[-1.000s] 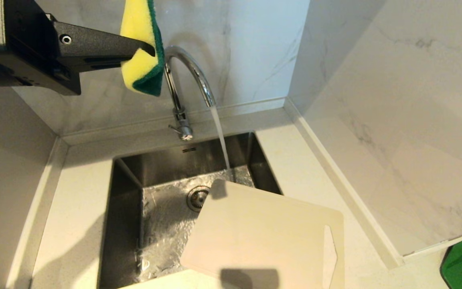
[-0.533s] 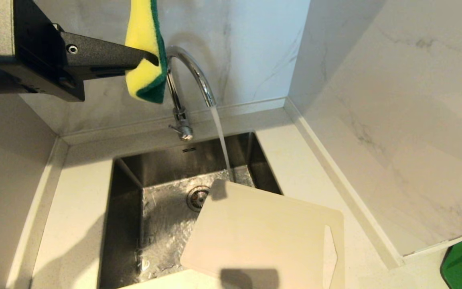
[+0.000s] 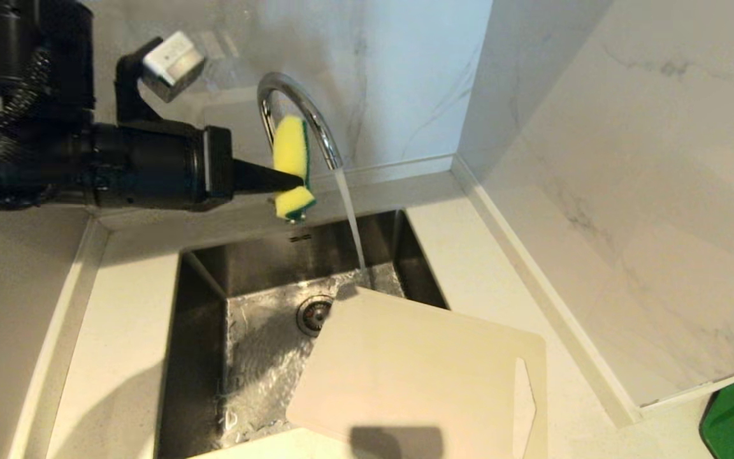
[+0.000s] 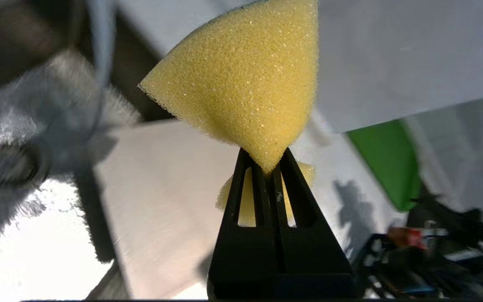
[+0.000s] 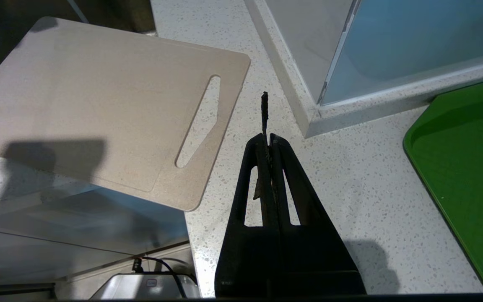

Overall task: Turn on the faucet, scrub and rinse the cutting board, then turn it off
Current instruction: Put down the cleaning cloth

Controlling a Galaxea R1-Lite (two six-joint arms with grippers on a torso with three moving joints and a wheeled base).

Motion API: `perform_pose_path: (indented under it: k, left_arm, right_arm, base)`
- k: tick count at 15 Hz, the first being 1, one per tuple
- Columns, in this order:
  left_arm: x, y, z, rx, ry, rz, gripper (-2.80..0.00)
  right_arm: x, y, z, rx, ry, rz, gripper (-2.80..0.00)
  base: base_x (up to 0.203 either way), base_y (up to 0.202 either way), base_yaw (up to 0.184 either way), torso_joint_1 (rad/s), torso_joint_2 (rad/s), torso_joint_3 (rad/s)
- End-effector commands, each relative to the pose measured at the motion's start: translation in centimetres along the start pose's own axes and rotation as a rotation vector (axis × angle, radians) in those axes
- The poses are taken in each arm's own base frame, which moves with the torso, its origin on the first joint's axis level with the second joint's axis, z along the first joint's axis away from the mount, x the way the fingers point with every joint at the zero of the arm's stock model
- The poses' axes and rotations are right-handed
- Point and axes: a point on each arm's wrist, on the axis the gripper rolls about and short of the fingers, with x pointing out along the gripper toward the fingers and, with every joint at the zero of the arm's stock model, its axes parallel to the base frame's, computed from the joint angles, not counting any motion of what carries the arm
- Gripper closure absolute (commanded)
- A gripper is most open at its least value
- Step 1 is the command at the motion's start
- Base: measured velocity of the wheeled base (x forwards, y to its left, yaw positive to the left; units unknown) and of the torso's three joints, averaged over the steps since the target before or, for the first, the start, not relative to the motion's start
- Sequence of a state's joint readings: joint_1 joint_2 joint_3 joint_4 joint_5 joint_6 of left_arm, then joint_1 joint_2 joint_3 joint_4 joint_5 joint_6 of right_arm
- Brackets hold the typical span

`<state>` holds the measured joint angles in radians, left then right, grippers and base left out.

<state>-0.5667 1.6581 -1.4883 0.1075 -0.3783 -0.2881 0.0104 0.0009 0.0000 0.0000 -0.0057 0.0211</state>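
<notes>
My left gripper (image 3: pixel 294 182) reaches in from nine o'clock of the head view, level above the back edge of the sink (image 3: pixel 201 357). Its fingers (image 4: pixel 266 188) are pressed tight on a yellow-and-green sponge (image 3: pixel 292 167), pinching it across the middle so that it bulges out beyond the tips and stands on edge. The sponge is right against the faucet (image 3: pixel 297 108): it covers the lower stem and the side lever, with the arched spout rising at twelve o'clock from my fingertips and curving over to about two o'clock. I cannot tell whether sponge and chrome actually touch.

Water runs from the spout in a steady stream (image 3: pixel 351 223), falling at four o'clock from the sponge into the sink, landing just beside the far corner of the cutting board (image 3: pixel 418 376). The board lies well below my left fingers, toward five o'clock, tilted across the sink's right rim: one end hangs over the wet basin near the drain (image 3: pixel 313 313), the other rests on the bench (image 3: pixel 488 268), slot handle at the bench end.

My right gripper (image 5: pixel 266 138) hangs over the bench with its fingers closed together on nothing; the board's slot handle lies near its tips at ten o'clock, apart from them. A green tray (image 5: pixel 468 167) sits at three o'clock.
</notes>
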Motion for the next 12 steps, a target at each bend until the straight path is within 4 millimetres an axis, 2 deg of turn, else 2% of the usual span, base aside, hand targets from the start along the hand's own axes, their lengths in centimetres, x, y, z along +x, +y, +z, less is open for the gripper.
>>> perform_pose_path:
  k: [1,3,7,9,12]
  left_arm:
    - [1.5,2.3,-1.4,-0.055,0.117,0.086,0.00]
    - [0.0,4.3,-2.1,-0.096,0.255,0.188,0.00]
    - [-4.6,8.4,-3.7,-0.181,0.512,0.360,0.00]
    - [-4.9,10.3,-4.4,-0.231,0.553,0.443,0.00]
    - [-3.9,12.8,-5.9,-0.278,0.624,0.644,0.00]
  right_arm:
    - [0.0,0.0,0.0,0.000,-0.001,0.000,0.00]
    - [0.0,0.0,0.0,0.000,-0.001,0.000,0.00]
    - [0.0,0.0,0.0,0.000,-0.001,0.000,0.00]
    - [0.0,0.0,0.0,0.000,-0.001,0.000,0.00]
    - [0.0,0.0,0.0,0.000,-0.001,0.000,0.00]
  base:
    - [0.000,0.000,0.000,0.000,0.00,0.000]
    - [0.000,0.000,0.000,0.000,0.00,0.000]
    - [0.000,0.000,0.000,0.000,0.00,0.000]
    - [0.000,0.000,0.000,0.000,0.00,0.000]
    - [0.000,0.000,0.000,0.000,0.00,0.000]
